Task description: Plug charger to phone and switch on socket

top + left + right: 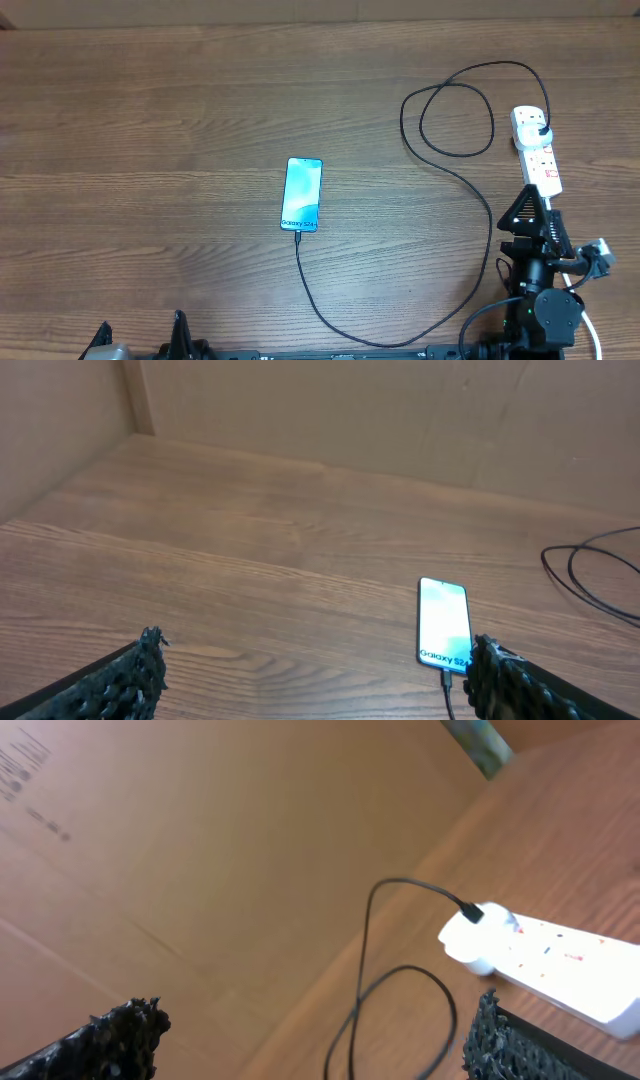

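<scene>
The phone [302, 193] lies flat mid-table with its light-blue screen up; it also shows in the left wrist view [444, 622]. The thin black charger cable [330, 318] has its connector in the phone's near end [447, 682]. It runs right, loops, and ends in a black plug [541, 130] seated in a white adapter on the white power strip [540, 160]. The strip and plug also show in the right wrist view [550, 955]. My right gripper [527, 212] is open and empty at the strip's near end. My left gripper [315, 682] is open and empty, raised at the table's near edge, well left of the phone.
The cable's loop [455, 115] lies left of the strip on the wooden table [150, 130]. Cardboard walls [350, 410] stand along the far side. The strip's thick white cord [590, 330] runs off by the right arm's base.
</scene>
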